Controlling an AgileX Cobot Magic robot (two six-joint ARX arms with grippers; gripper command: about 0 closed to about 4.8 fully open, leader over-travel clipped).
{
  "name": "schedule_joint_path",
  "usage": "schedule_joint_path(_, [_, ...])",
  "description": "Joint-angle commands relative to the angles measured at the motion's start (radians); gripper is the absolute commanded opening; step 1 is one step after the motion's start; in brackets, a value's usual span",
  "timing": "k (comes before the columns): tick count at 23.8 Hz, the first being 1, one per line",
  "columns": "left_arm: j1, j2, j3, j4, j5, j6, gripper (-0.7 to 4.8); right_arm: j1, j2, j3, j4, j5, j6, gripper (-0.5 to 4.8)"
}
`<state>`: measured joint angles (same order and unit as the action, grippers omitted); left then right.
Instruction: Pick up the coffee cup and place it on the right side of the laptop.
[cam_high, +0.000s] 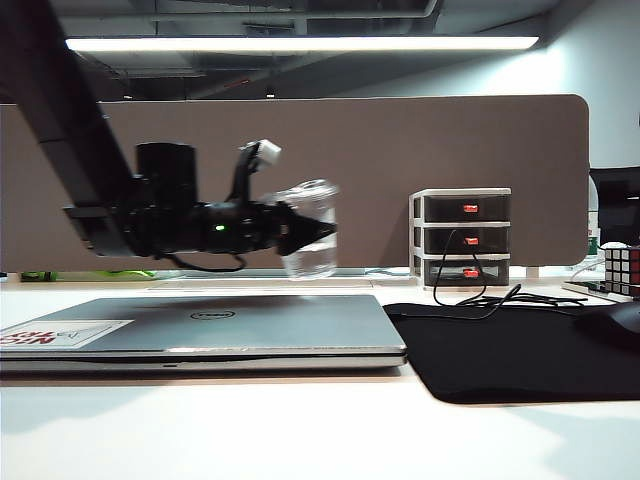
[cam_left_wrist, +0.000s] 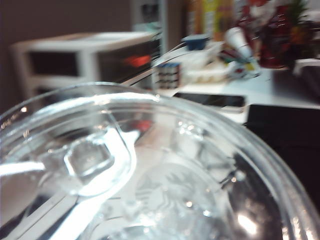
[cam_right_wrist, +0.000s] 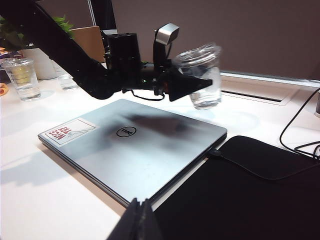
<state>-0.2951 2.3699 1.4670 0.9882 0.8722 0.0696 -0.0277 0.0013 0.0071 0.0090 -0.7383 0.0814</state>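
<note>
Now the left end effector (cam_high: 318, 232), clamped on the cup (cam_high: 310, 232), holds it upright above the laptop (cam_high: 200, 330); the mat (cam_high: 520, 350) lies rightward. The right end effector (cam_right_wrist: 140, 220) looks shut, nearer the mat.

Left end effector (cam_high: 310, 232) level, clamped, airborne; right end effector (cam_right_wrist: 141, 220) pressed together, raised.

One coffee cup (cam_high: 310, 230), clear, lidded. One laptop (cam_high: 200, 330), silver-grey, closed. One black mat (cam_high: 510, 350). One drawer unit (cam_high: 462, 238), three drawers. One puzzle cube (cam_high: 622, 268). Two other clear cups (cam_right_wrist: 21, 77) on tabletop (cam_high: 300, 440). Two tools: left tool (cam_high: 315, 232), right tool (cam_right_wrist: 137, 220).
</note>
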Motion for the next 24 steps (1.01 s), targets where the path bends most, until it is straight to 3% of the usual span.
schedule_joint_path(1, [-0.037, -0.007, 0.005, 0.045, 0.008, -0.012, 2.81, 0.001, -0.002, -0.006, 0.010, -0.004, -0.003, -0.01])
schedule_joint_path(5, [-0.085, -0.007, 0.005, 0.047, 0.026, -0.067, 2.81, 0.001, -0.002, -0.006, 0.010, -0.004, -0.003, -0.01])
schedule_joint_path(16, [-0.255, -0.007, 0.001, 0.031, 0.094, -0.085, 2.81, 0.001, -0.002, -0.006, 0.011, -0.005, -0.003, -0.01])
schedule_joint_path(20, [-0.312, -0.006, 0.001, -0.048, 0.094, -0.076, 2.81, 0.001, -0.002, -0.006, 0.011, -0.005, -0.003, -0.01])
schedule_joint_path(24, [-0.347, -0.006, 0.000, -0.177, 0.094, -0.013, 2.81, 0.001, -0.002, -0.006, 0.011, -0.005, -0.003, -0.01])
